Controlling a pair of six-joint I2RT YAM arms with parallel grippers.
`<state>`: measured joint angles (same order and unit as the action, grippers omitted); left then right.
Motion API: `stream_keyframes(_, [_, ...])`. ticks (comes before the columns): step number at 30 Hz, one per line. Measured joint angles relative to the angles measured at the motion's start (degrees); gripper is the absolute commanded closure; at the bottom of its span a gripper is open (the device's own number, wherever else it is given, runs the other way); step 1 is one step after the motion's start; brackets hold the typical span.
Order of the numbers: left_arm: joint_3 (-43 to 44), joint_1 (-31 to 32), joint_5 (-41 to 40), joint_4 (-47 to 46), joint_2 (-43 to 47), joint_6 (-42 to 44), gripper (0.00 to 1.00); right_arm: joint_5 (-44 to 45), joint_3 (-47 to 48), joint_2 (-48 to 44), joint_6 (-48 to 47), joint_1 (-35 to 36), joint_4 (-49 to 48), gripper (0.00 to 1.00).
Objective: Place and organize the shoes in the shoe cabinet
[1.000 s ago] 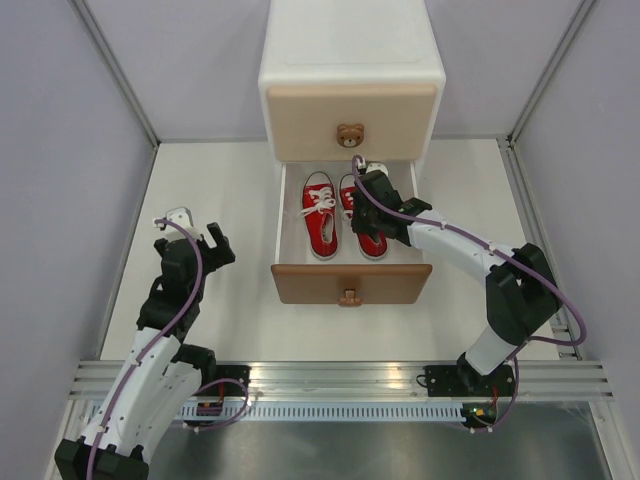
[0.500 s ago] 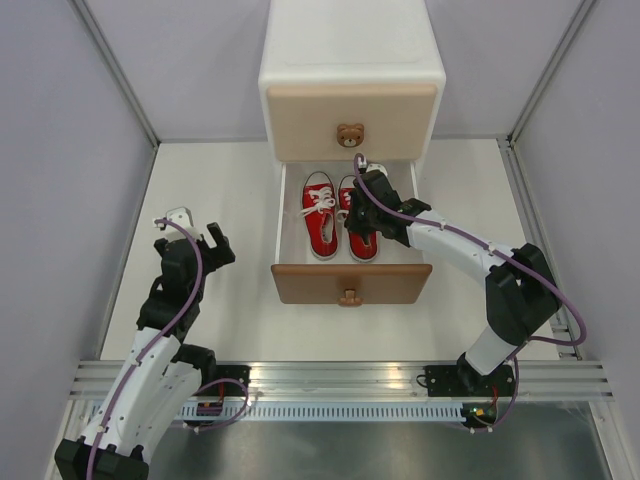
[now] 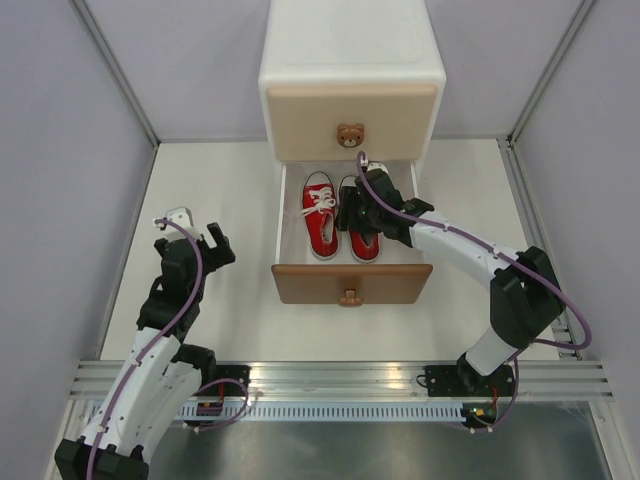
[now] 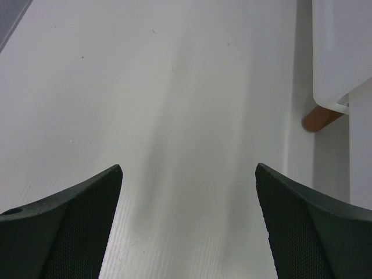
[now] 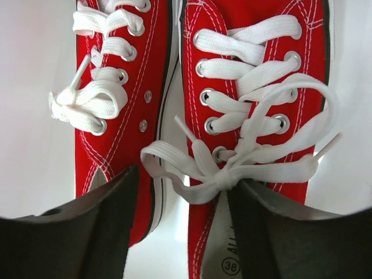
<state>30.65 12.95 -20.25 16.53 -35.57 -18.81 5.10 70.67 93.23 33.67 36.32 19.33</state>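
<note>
Down in the pulled-out lower drawer [image 3: 350,283] of the shoe cabinet [image 3: 350,50], the two red sneakers [image 5: 122,75] lie side by side, toes pointing toward the cabinet body and white laces on top. The right gripper [image 5: 183,203] hangs low over the laces of the right-hand sneaker [image 5: 256,87]. A second ago it was pinched shut on that shoe; now its fingers have sprung apart. One sits over the shoe's opening and the other over the seam between the pair, with nothing clamped between them. The shoe has also slid a little toward its mate, so the two now sit close together. To my eye that means the second red sneaker has just been let go, and this pair is put away and lined up. The arm likely only needs to lift clear before the drawer can be pushed in. The left gripper [image 3: 195,232] has not stirred: it hovers over the bare table [image 3: 220,180] well to the left, jaws spread wide and holding nothing. The beige upper drawer [image 3: 350,110] is shut, and no other shoes are in sight.
</note>
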Motion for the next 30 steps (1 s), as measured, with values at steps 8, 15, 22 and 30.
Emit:
stream_keyframes(8, [0.0, 0.0, 0.8, 0.0, 0.6, 0.0, 0.03, -0.8, 0.0, -2.3, -1.9, 0.0, 2.8, 0.25])
stream_keyframes(15, [0.0, 0.0, 0.9, 0.0, 1.4, 0.0, 0.03, -1.1, 0.0, -6.2, -4.2, -0.2, 1.7, 0.25])
stream_keyframes(22, [0.0, 0.0, 0.9, 0.0, 3.0, -0.1, 0.03, -0.6, 0.0, -10.9, -6.7, -0.7, -2.9, 0.22])
stream_keyframes(30, [0.0, 0.0, 2.1, 0.0, 5.0, -0.2, 0.03, -0.8, 0.0, -14.7, -8.6, -0.7, -3.0, 0.14])
